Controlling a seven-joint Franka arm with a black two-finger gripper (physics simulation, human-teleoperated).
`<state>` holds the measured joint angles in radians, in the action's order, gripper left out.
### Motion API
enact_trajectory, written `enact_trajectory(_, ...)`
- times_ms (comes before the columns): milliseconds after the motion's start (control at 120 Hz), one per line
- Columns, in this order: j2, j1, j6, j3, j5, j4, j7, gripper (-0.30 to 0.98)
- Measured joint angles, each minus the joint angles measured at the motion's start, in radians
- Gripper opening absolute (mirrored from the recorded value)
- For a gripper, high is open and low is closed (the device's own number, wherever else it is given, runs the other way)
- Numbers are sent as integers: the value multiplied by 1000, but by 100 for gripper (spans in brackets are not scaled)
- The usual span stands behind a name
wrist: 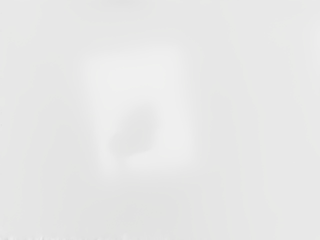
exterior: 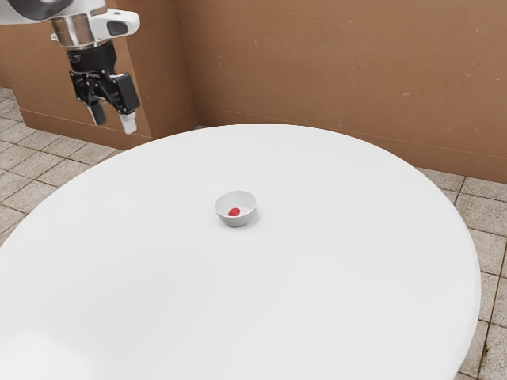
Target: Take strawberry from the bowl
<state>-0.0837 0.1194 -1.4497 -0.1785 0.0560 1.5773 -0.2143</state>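
The red strawberry [exterior: 234, 212] lies inside a small white bowl [exterior: 248, 217], which stands upright on the round white surface [exterior: 341, 261]. The arm's black gripper [exterior: 112, 119] hangs well apart from both, toward the exterior view's upper left, its jaws set wide.

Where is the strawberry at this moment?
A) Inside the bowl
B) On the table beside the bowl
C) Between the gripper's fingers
A: the red strawberry lies inside the white bowl, while the gripper hangs well away from it, fingers apart.
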Motion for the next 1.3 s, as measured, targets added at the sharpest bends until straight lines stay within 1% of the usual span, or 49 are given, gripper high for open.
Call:
enact_trajectory(150,-3,1,-1,1,-15,1,-6,69)
enact_trajectory(233,-14,1,-3,2,-6,14,-8,69)
enact_trajectory(283,-14,-9,-3,21,0,19,-10,69)
enact_trajectory(367,61,9,-14,38,7,8,-35,69)
enact_trajectory(542,152,54,-38,56,12,-29,-83,69)
enact_trajectory(633,212,29,-44,57,12,-72,-103,68)
enact_trajectory(717,234,3,-48,56,12,-86,-120,69)
enact_trajectory(833,283,4,-51,56,12,-120,-139,69)
enact_trajectory(900,332,4,-55,55,12,-140,-157,69)
enact_trajectory(1000,366,-1,-87,54,8,-111,-214,69)
enact_trajectory(1075,372,-12,-144,54,7,-44,-278,69)
enact_trajectory(1158,387,-23,-204,54,5,-3,-351,69)
enact_trajectory(1233,431,-19,-251,55,4,-12,-418,69)
enact_trajectory(1300,503,-12,-283,58,3,-85,-488,69)
